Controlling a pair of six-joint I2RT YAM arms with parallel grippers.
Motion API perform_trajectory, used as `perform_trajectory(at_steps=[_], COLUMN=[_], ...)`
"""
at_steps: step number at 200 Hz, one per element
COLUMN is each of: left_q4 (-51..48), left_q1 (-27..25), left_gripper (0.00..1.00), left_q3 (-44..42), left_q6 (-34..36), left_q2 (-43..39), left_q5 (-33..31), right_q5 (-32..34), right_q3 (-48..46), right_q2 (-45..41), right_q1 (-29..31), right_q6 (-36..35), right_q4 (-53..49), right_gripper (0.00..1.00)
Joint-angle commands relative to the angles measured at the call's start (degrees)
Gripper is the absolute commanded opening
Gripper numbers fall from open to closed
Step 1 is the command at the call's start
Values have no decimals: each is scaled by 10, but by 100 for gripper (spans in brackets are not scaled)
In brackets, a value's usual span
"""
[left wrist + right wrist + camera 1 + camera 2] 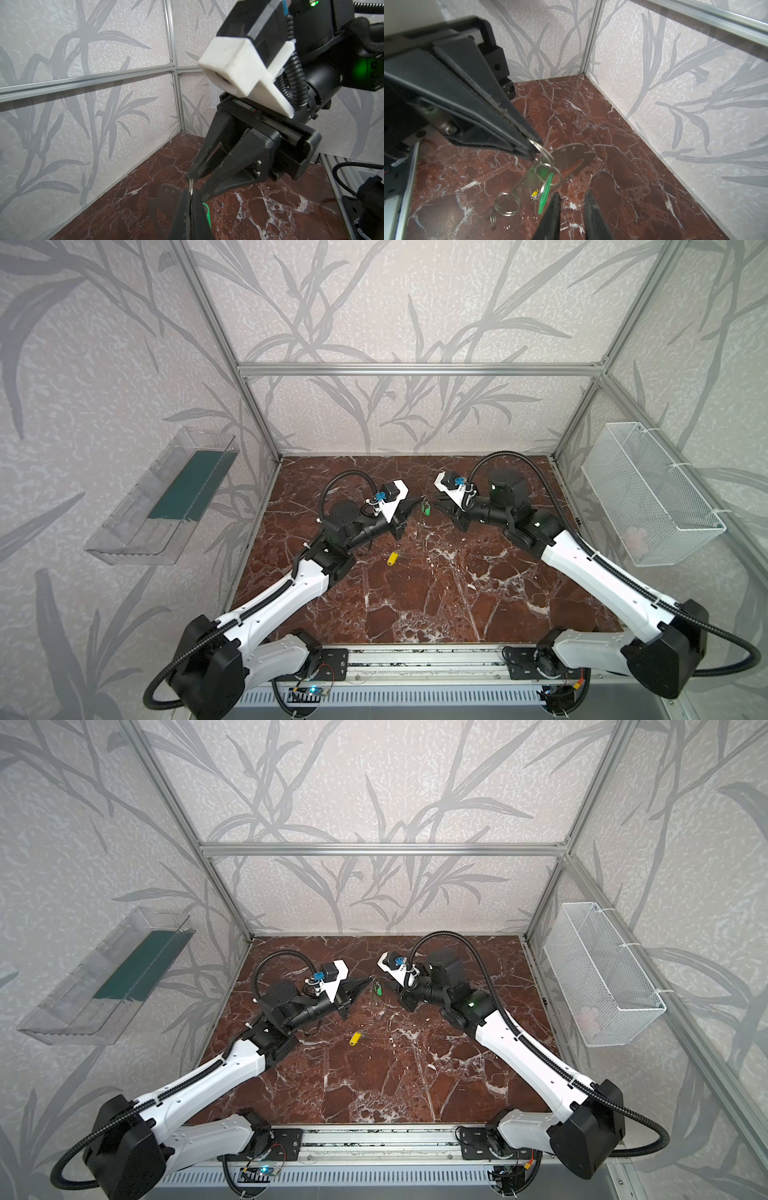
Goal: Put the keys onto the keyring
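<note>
**Mia:** What is the robot doing right now?

**Tom:** The left end effector (532,150) is pinched tight on a wire ring (544,150). The keyring (571,158) hangs from that ring, up in the air.

**Mia:** And the other one?

**Tom:** The right end effector (572,194) is just beside the keyring. Its fingers are a little way apart, and it holds nothing.

**Mia:** Where are the keys?

**Tom:** The green key (545,189) hangs right against the keyring. It looks hooked on, but I can't be sure. The yellow key (392,558) lies down on the desk (457,593). It is well apart from the keyring, on the side nearer the robot's base.

**Mia:** So which step is this?

**Tom:** I think the green key is done, or almost done. The yellow key is not on yet. My guess is that the right end effector has to go down to the yellow key, pinch it and bring it up to the keyring. The key is small and the rings are thin, so it will need good aim. The left one should hold the keyring very steady.

**Mia:** Which view helps most?

**Tom:** Both top views show the yellow key plainly, but the keyring is only a thin sliver there. The right wrist view shows the keyring's flat shape and a spare ring (495,204) hanging at its low end. The yellow key only peeks through there. The left wrist view shows the right end effector's gap, but the keyring is mostly hidden.
</note>
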Motion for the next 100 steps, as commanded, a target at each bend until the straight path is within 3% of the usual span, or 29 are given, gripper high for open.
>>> perform_trajectory(at_steps=[1, 100], left_q4=[48, 70], left_q1=[-1, -1], left_gripper=[0, 0], left_q3=[-7, -4], left_q6=[-19, -29], left_q2=[2, 21], left_q5=[11, 19], right_q5=[-28, -69], right_q3=[-4, 5], right_q2=[-13, 1], right_q1=[-1, -1], right_q6=[42, 41], right_q4=[55, 38], right_gripper=[21, 18])
